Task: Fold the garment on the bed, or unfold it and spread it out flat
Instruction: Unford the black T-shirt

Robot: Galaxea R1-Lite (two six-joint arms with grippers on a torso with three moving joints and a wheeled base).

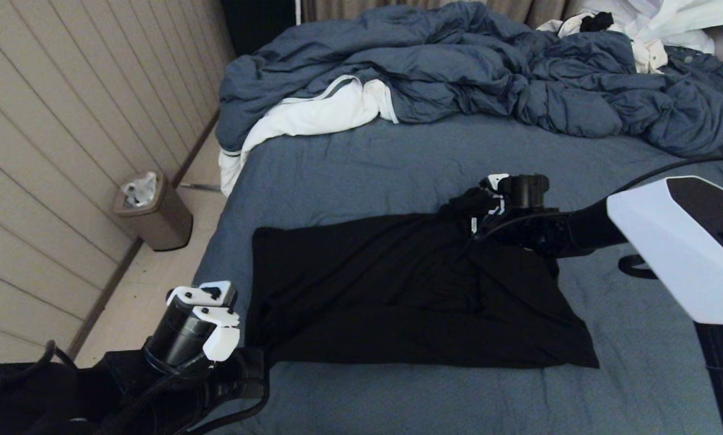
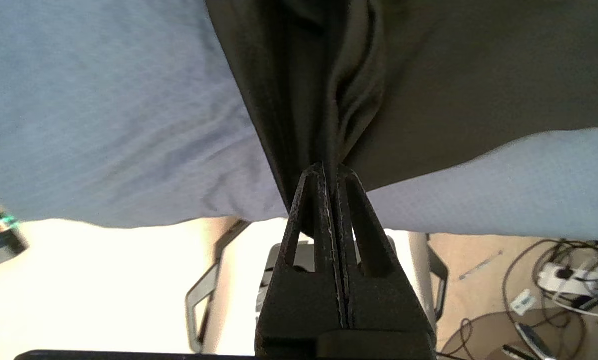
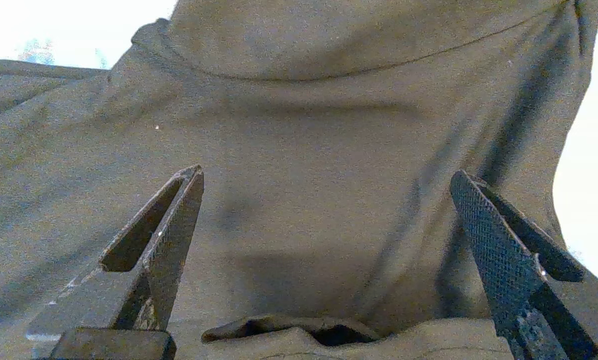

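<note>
The black T-shirt [image 1: 415,290] lies on the near half of the bed [image 1: 367,163], folded into a rough rectangle with its long side across the sheet, one near corner drawn toward the bed's edge. It looks thin and limp, the sort of cloth that sags, bunches and slides on itself, so I judge it best taken at corners or a hem, pinching all layers together.

The left tool [image 2: 328,172] is at that near corner by the bed's edge, fingers pressed tight together with a gathered pleat of the shirt pinched between them; the cloth fans out from the tips in folds. The right tool [image 3: 323,210] sits low over the shirt's far side, fingers spread wide with only flat cloth and a seam line between them, gripping nothing.

Beyond the shirt, the crumpled blue duvet [image 1: 488,72] with its white lining heaps along the far side of the bed, white clothes [image 1: 657,24] at the far right corner. A small bin [image 1: 156,211] stands on the floor by the wall.

No print or lettering shows, so which face is up I cannot tell. How many layers are stacked is hard to judge, and the right arm hides the shirt's far corner.
</note>
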